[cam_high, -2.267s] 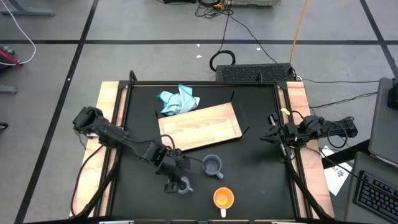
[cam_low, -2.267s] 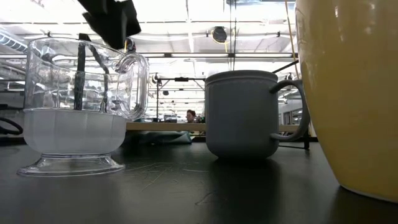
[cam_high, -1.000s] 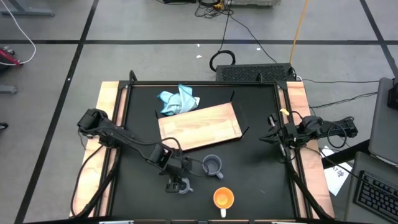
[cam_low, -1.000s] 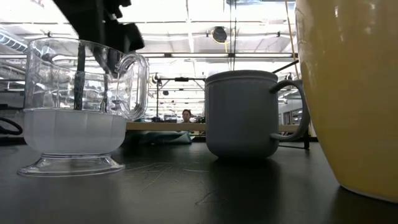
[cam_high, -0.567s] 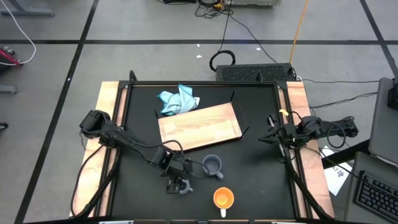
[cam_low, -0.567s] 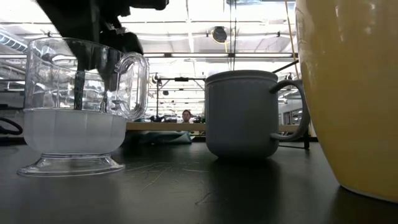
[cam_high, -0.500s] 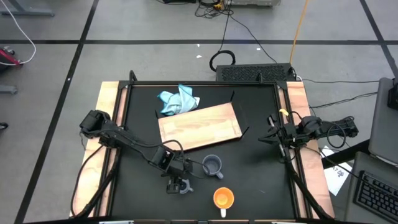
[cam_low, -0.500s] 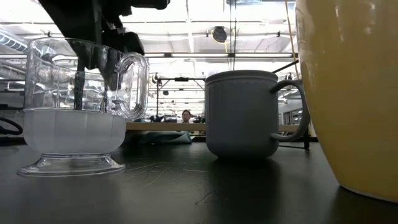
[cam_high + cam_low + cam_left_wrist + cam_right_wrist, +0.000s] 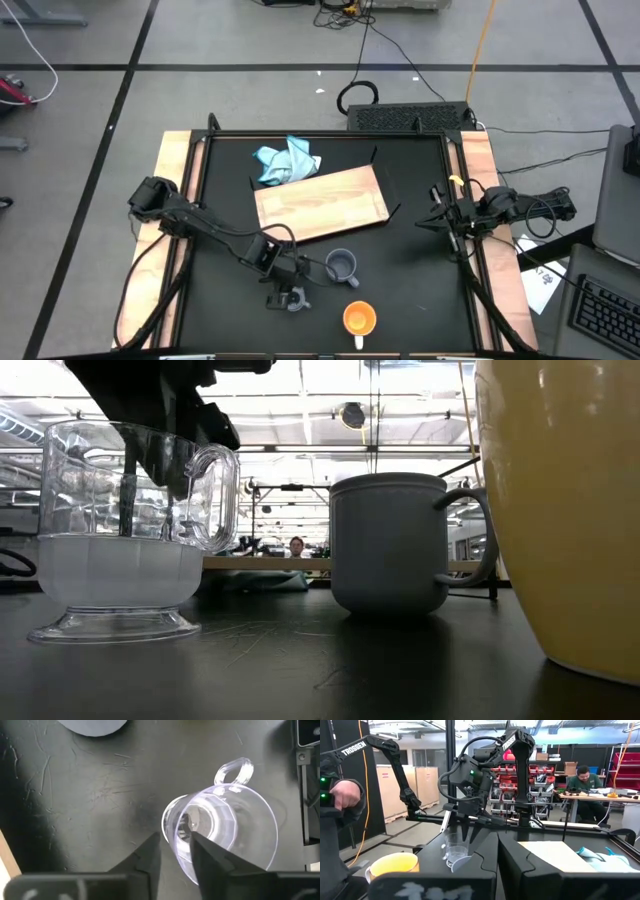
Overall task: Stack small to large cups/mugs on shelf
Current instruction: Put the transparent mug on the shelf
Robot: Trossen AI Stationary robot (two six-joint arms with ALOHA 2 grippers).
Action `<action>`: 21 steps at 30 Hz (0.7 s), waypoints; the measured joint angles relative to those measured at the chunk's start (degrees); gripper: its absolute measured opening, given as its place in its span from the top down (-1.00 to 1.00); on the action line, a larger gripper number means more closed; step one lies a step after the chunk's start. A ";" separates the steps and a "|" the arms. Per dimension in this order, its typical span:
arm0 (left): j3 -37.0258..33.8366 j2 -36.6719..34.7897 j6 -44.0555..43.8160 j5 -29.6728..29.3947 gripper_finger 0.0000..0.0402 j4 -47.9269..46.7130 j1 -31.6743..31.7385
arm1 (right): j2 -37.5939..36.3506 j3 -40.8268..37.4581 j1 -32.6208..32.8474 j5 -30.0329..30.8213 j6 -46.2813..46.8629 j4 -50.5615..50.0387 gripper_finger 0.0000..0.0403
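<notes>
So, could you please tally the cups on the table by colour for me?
Clear glass cup: 1
Grey-blue mug: 1
Orange mug: 1
Total: 3 cups, none yet on the wooden shelf.

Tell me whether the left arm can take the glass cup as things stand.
Probably yes. The left hand is open directly over the glass cup, one finger inside its rim and one outside. The grey-blue mug stands clear beside it.
</notes>
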 joint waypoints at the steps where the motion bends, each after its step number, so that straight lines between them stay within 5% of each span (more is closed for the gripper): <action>1: 0.00 0.00 0.17 0.00 0.60 0.00 0.00 | 0.00 0.00 -0.01 0.00 0.00 0.00 1.00; 8: 0.00 0.00 1.71 0.48 0.96 -0.13 -0.03 | 0.00 0.00 -0.02 0.00 0.01 0.00 1.00; 21: 0.79 -0.37 16.50 3.76 0.99 -1.07 0.23 | -0.01 0.00 -0.02 0.00 0.01 0.00 1.00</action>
